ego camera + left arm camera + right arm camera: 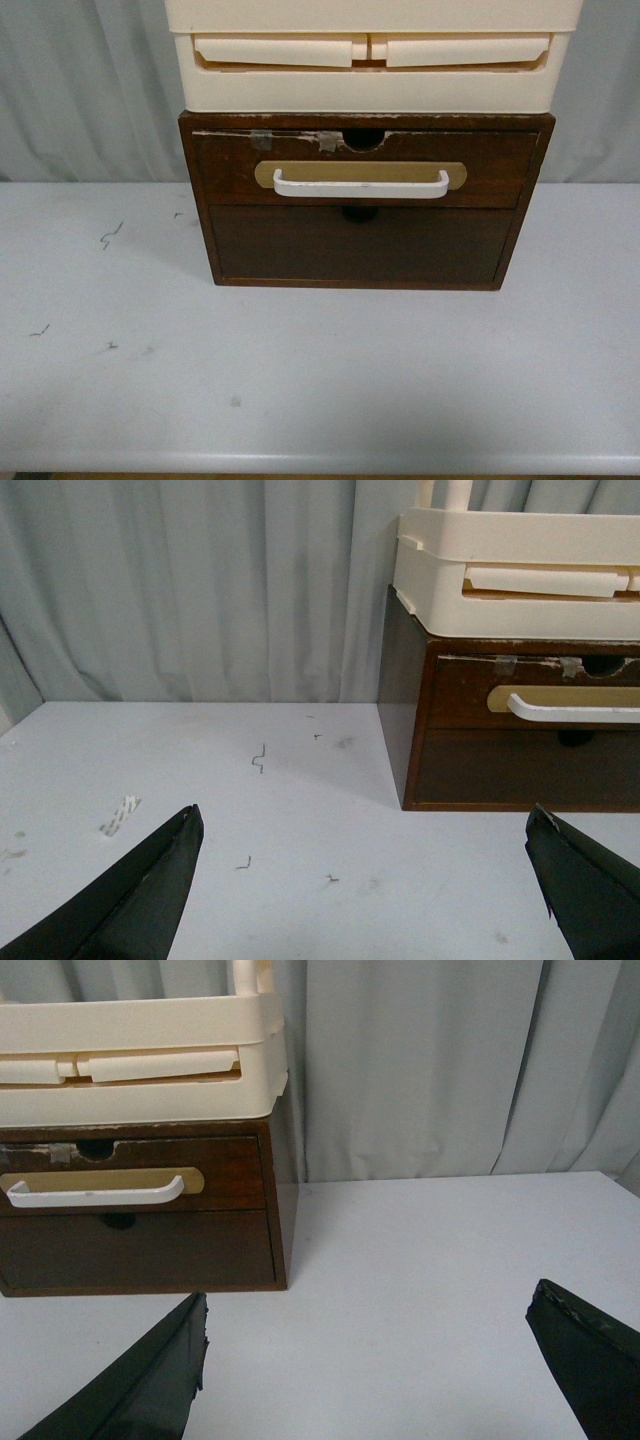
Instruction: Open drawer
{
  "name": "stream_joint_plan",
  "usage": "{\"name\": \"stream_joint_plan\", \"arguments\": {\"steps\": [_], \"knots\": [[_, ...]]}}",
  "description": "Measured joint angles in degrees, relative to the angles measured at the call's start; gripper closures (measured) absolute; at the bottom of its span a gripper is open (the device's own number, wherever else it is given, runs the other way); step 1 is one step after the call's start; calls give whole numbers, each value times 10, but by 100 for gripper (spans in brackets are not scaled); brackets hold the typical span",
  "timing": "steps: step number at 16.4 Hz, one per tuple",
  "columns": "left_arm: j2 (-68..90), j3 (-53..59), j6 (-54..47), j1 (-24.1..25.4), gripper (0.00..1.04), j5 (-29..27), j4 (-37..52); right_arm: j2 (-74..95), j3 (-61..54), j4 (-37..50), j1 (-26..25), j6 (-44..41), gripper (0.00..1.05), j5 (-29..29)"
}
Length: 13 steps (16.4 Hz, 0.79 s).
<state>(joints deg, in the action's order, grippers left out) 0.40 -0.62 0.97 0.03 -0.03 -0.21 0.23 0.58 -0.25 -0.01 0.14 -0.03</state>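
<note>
You are at the very start: the wide dark brown wooden drawer (365,170) sits shut, its front flush with the cabinet frame, and nothing is touching it. It is the upper of the two wooden fronts, directly under the stacked cream plastic drawers (370,60) and above the plain dark brown drawer front (360,245) that has no handle. You can tell it by the half-round notch and tape bits on its chipped top edge. Its white bar handle (360,185) lies level across a tan oval plate, and the gap behind the bar looks wide enough for a finger to slip in. The cabinet stands at the back of the pale grey bench (320,390), central in the front view, where neither arm shows. Your left hand (362,815) is spread wide and holds nothing. It hangs above bare bench, well apart from the cabinet and off to its left, since its camera catches the cabinet's left side wall. Your right hand (370,1295) is likewise spread wide and empty, well back and off to the cabinet's right. The next move, as I judge it, is the approach: pick one arm, bring it inward until it faces the handle, and match the bar's height. Set the fingers above and below the bar, close on it, and pull straight back toward you, so the drawer slides rather than the whole stack.
</note>
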Motion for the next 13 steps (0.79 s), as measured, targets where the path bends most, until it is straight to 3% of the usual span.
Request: {"name": "stream_joint_plan", "arguments": {"steps": [13], "knots": [[0,0,0,0,7,0,0,0,0,0,0,0,6,0]]}}
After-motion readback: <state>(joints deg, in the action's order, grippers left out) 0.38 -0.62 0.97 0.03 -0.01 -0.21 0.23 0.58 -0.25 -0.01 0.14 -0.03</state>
